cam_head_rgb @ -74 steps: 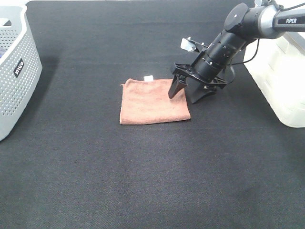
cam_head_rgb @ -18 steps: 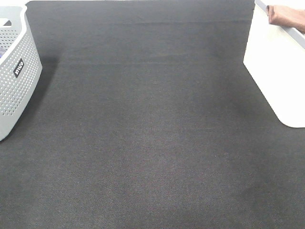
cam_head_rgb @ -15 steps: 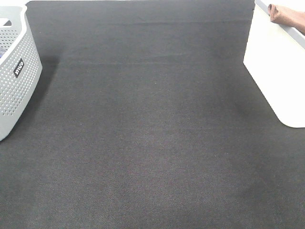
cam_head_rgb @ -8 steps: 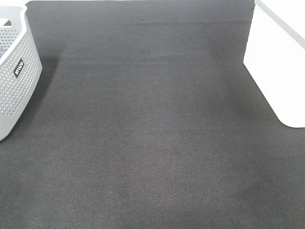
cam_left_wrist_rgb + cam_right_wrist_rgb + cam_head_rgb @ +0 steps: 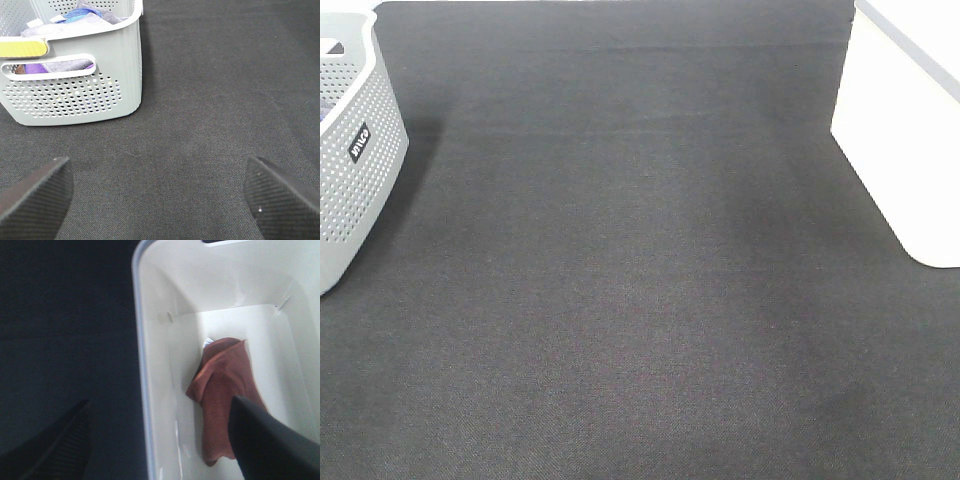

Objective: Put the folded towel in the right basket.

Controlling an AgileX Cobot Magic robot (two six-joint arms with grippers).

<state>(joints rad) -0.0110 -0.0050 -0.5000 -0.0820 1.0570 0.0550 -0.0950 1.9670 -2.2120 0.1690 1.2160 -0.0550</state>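
Observation:
The brown towel (image 5: pixel 224 390) lies crumpled on the bottom of the white right basket (image 5: pixel 150 370), seen in the right wrist view. My right gripper (image 5: pixel 160 440) is open above the basket's rim, with one fingertip over the dark mat and the other over the towel. The right basket's outer wall (image 5: pixel 905 130) shows at the right edge of the high view; the towel is hidden there. My left gripper (image 5: pixel 160 195) is open and empty over the mat, near the grey left basket (image 5: pixel 75 95). Neither arm shows in the high view.
The grey perforated left basket (image 5: pixel 350 150) stands at the left edge and holds blue and purple cloths (image 5: pixel 75 15). A black mat (image 5: pixel 630 260) covers the table between the two baskets.
The towel and right arm have left the mat. Earlier the towel showed at the right basket's rim in the high view; now it is out of that view.

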